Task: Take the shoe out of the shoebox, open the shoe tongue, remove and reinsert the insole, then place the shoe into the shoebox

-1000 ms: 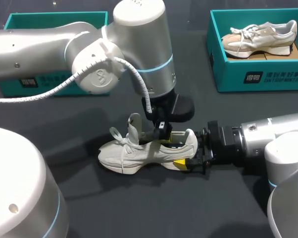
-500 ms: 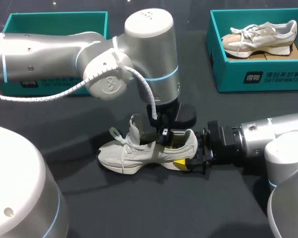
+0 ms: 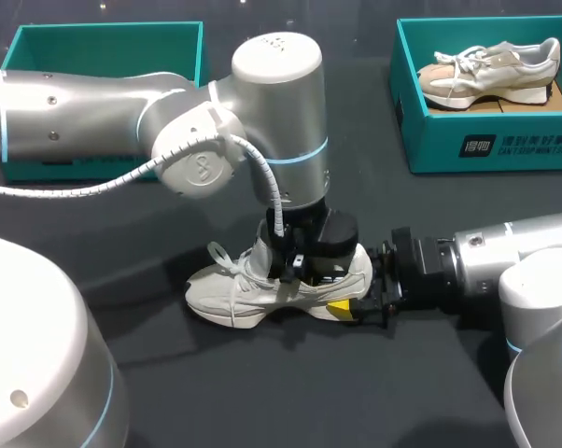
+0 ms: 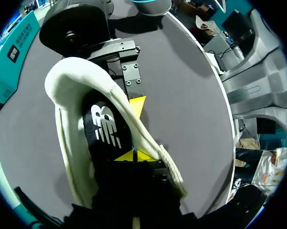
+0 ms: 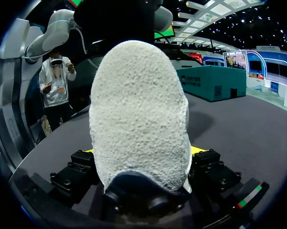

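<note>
A white sneaker (image 3: 234, 289) stands upright on the dark table, toe pointing left. My left gripper (image 3: 300, 266) reaches down into its opening. In the left wrist view its yellow tips (image 4: 134, 155) are pressed together, shut, against the black insole (image 4: 105, 129) inside the shoe's padded collar (image 4: 72, 81); nothing shows between them. My right gripper (image 3: 351, 285) comes in from the right and is shut on the sneaker's heel (image 5: 138, 109), one finger (image 5: 210, 167) on each side of it.
An empty teal shoebox (image 3: 104, 42) stands at the back left. A second teal shoebox (image 3: 486, 140) at the back right holds another sneaker (image 3: 486, 70). My left arm's big elbow hangs over the table's middle.
My left gripper came down from just above the shoe's opening into the shoe. The right gripper and the heel stayed put.
</note>
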{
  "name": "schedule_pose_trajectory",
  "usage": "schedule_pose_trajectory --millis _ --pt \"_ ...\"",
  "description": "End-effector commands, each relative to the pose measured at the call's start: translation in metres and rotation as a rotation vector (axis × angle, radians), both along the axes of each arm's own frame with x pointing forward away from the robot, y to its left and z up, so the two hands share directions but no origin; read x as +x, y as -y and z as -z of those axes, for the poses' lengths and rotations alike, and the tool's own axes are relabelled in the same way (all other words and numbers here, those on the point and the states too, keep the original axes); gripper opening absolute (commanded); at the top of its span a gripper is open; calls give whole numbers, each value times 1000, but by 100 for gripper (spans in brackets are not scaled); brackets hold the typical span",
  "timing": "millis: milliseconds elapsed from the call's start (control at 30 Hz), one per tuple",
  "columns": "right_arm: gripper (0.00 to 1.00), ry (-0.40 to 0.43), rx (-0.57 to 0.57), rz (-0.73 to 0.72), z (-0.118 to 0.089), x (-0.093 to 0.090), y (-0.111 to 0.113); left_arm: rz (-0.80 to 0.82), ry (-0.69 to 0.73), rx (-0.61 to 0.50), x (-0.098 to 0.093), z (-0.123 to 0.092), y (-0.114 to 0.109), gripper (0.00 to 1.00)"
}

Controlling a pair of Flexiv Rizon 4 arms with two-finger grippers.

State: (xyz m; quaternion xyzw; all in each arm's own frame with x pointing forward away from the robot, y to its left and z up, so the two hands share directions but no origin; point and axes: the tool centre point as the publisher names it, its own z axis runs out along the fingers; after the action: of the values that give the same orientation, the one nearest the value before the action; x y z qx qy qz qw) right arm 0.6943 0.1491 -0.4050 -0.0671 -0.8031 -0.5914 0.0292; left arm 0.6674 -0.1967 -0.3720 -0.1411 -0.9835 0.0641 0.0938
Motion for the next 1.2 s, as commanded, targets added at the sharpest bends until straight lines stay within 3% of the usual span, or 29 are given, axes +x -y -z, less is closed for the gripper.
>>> schedule_pose_trajectory --millis 33,133,233,800,1000,1200 --pt "0 -2 -4 1 0 0 0 -4 25 0 -9 2 -8 19" --pt "0 -2 -4 1 0 0 0 -5 40 3 -12 5 -11 36" --pt "0 -2 -4 1 0 0 0 -4 62 11 -14 9 -12 46" --pt "0 -2 -4 1 0 0 0 -1 177 67 5 47 -1 52" --pt "0 -2 -4 1 0 0 0 -45 224 85 16 54 0 44" --pt "0 -2 -4 1 0 0 0 -91 225 84 28 54 -5 16"
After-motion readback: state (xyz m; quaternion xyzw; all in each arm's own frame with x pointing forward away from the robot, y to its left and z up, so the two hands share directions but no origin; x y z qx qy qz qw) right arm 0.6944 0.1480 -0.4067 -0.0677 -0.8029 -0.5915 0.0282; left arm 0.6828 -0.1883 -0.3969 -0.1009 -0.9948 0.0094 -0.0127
